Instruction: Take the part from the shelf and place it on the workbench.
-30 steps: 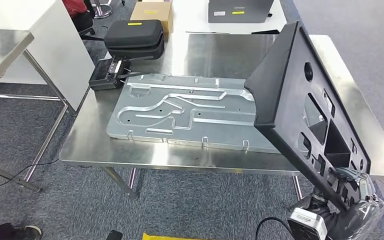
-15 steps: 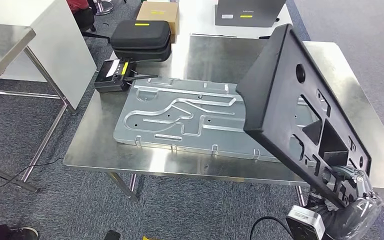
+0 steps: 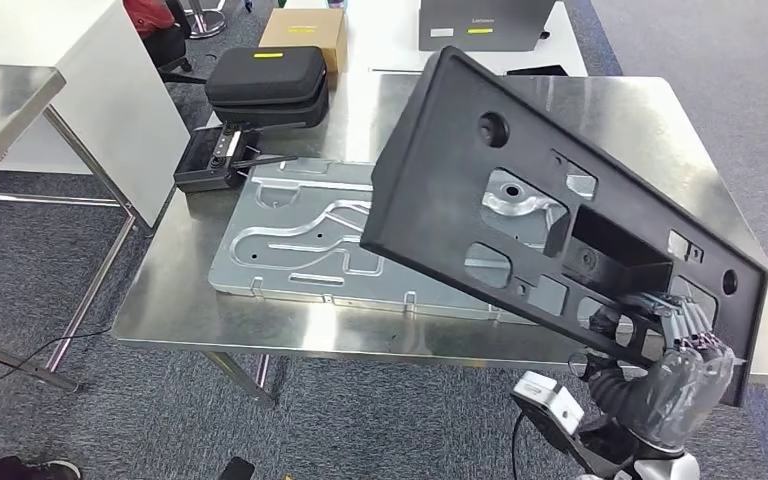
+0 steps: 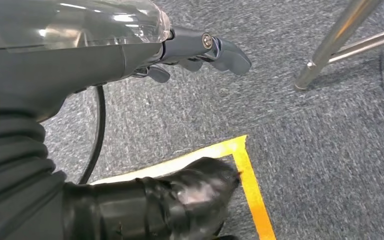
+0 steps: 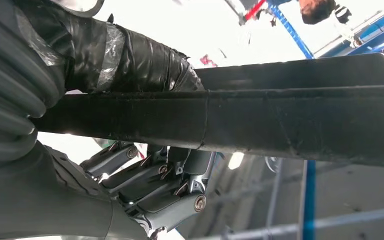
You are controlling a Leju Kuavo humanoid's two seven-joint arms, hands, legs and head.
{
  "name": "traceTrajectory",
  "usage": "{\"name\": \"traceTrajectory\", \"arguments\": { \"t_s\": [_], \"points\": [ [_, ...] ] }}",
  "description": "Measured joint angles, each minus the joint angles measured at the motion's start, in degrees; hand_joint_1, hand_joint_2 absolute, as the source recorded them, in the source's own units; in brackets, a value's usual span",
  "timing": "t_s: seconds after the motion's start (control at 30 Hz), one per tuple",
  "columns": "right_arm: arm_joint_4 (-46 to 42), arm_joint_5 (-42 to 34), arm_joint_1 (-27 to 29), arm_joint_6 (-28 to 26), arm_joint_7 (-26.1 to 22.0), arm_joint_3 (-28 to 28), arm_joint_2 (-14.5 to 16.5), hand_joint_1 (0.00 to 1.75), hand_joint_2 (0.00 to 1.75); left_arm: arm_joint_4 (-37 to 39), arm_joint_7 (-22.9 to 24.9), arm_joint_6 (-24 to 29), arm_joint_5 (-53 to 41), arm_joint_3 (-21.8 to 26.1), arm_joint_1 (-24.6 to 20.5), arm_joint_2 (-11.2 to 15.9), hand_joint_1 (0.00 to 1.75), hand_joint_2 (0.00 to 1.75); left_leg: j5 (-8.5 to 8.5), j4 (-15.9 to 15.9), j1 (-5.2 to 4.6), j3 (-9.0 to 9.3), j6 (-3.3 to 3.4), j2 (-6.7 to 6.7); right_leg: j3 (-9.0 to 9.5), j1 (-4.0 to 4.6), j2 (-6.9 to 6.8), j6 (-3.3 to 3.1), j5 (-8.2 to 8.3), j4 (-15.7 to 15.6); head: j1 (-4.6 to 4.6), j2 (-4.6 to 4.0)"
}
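Partly hidden: fingers (image 3: 682, 318) behind part (image 3: 520, 215); workbench (image 3: 190, 290) below.

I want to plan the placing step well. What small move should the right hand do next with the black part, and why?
Probably keep lowering and flattening it. The right hand holds the black part by its near edge, tilted in the air above the workbench, over the grey metal plate. It does not rest on anything yet.
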Motion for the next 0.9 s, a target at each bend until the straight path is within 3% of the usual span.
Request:
{"name": "traceTrajectory", "arguments": {
  "t_s": [0.03, 0.1, 0.23, 0.33, 0.37, 0.4, 0.43, 0.5, 0.57, 0.67, 0.73, 0.77, 0.83, 0.9],
  "points": [
    [0.55, 2.11, -1.22, 0.00, 1.19, 0.43, -0.27, 1.64, 1.75, 0.00, 0.17, -0.11, -0.22, -0.21, -0.18, 0.00, 0.00, 0.00, 1.55, -3.61, -0.12, 1.52, 0.30, 0.01, 0.02, 0.12, 0.06, 0.13, -0.08, 0.07, 0.01, 0.01],
    [1.70, 5.70, -3.71, -0.01, 3.45, 1.54, -0.97, 1.64, 1.75, 0.00, 0.46, -0.35, -0.64, -0.69, -0.60, -0.01, 0.00, 0.00, 2.44, -7.50, -0.36, 3.05, 0.81, 0.01, -0.23, 0.26, 0.15, 0.63, -0.05, 0.11, 0.01, 0.01],
    [4.37, 11.75, -8.26, 0.23, 8.33, 4.44, -2.93, 1.62, 1.75, 0.00, 1.15, -0.75, -1.46, -1.56, -0.93, -0.05, 0.00, 0.00, 2.79, -8.92, -0.07, 3.45, 1.80, 0.06, -0.84, 0.37, -0.03, 1.91, -0.73, 0.98, 0.06, 0.01],
    [8.37, 15.93, -13.72, 2.09, 12.89, 7.64, -5.00, 1.64, 1.75, 0.00, 1.63, -1.14, -2.18, -2.23, -1.49, -0.13, 0.00, 0.00, 3.09, -9.35, 0.06, 3.60, 2.42, 0.37, -5.13, 0.22, -0.13, 2.53, -5.24, 9.84, 0.13, 0.01],
    [9.94, 16.79, -15.34, 3.00, 14.15, 8.72, -5.56, 1.64, 1.75, 0.00, 1.82, -1.28, -2.42, -2.55, -1.67, -0.16, 0.00, 0.00, 3.08, -9.30, 0.04, 3.56, 2.50, 0.41, -6.80, 0.20, -0.13, 2.64, -6.34, 13.14, 0.12, 0.01],
    [11.63, 17.55, -16.84, 3.93, 15.33, 9.79, -6.06, 1.64, 1.75, 0.00, 1.99, -1.43, -2.58, -2.81, -1.81, -0.20, 0.00, 0.00, 3.05, -9.23, 0.03, 3.55, 2.50, 0.40, -7.77, 0.18, -0.14, 2.70, -6.36, 14.88, 0.13, 0.00],
    [13.25, 18.29, -18.32, 4.78, 16.41, 10.76, -6.48, 1.64, 1.75, 0.00, 2.15, -1.57, -2.72, -3.02, -1.92, -0.24, 0.00, 0.00, 2.99, -9.11, 0.03, 3.55, 2.47, 0.37, -7.75, 0.16, -0.14, 2.70, -5.29, 14.52, 0.13, 0.01],
    [16.50, 19.89, -21.57, 6.31, 18.57, 12.46, -7.19, 1.64, 1.75, 0.00, 2.46, -1.87, -2.98, -3.42, -2.15, -0.37, 0.00, 0.00, 2.73, -8.69, 0.06, 3.56, 2.24, 0.29, -5.03, 0.12, -0.15, 2.51, -1.21, 8.15, 0.13, 0.01],
    [19.62, 21.43, -24.69, 7.73, 20.58, 13.67, -7.71, 1.65, 1.75, 0.00, 2.70, -2.16, -3.30, -3.93, -2.45, -0.51, 0.00, 0.00, 2.46, -8.15, -0.16, 3.28, 1.83, 0.18, -2.31, 0.28, -0.10, 2.11, 0.98, 2.09, 0.10, 0.02],
    [24.72, 23.61, -28.51, 10.06, 22.87, 14.99, -8.19, 1.65, 1.75, 0.00, 3.09, -2.64, -3.81, -4.57, -2.78, -0.60, 0.00, 0.00, 2.59, -8.02, -0.31, 2.86, 1.10, 0.09, -1.77, 0.45, 0.03, 1.26, 0.96, 0.52, 0.03, 0.01],
    [28.14, 24.63, -30.62, 11.35, 23.96, 15.57, -8.50, 1.66, 1.75, 0.00, 3.28, -2.91, -3.98, -4.87, -2.92, -0.65, 0.00, 0.00, 1.81, -6.97, -0.22, 2.34, 0.50, 0.09, -1.69, 0.32, -0.03, 0.57, 1.24, 0.10, 0.03, 0.01],
    [29.82, 24.93, -31.64, 11.92, 24.44, 15.85, -8.57, 1.66, 1.75, 0.00, 3.32, -3.03, -4.01, -5.04, -3.00, -0.66, 0.00, 0.00, 0.67, -5.09, -0.16, 1.47, 0.22, 0.09, -1.62, 0.19, -0.07, 0.25, 1.36, -0.09, 0.03, 0.01],
    [33.33, 25.27, -33.36, 12.88, 25.22, 16.47, -8.61, 1.67, 1.75, 0.00, 3.35, -3.25, -4.02, -5.38, -3.11, -0.66, 0.00, 0.00, -2.56, 1.92, -0.05, -1.90, -0.20, 0.13, -1.59, 0.23, -0.12, -0.12, 1.39, -0.16, 0.02, 0.01],
    [36.64, 25.39, -34.36, 13.22, 25.74, 16.99, -8.62, 1.68, 1.75, 0.00, 3.38, -3.38, -3.99, -5.64, -3.11, -0.66, 0.00, 0.00, -3.94, 7.69, 0.01, -5.03, -0.33, 0.14, -1.53, 0.33, -0.13, -0.24, 1.31, -0.14, 0.03, 0.00]
  ]
}}
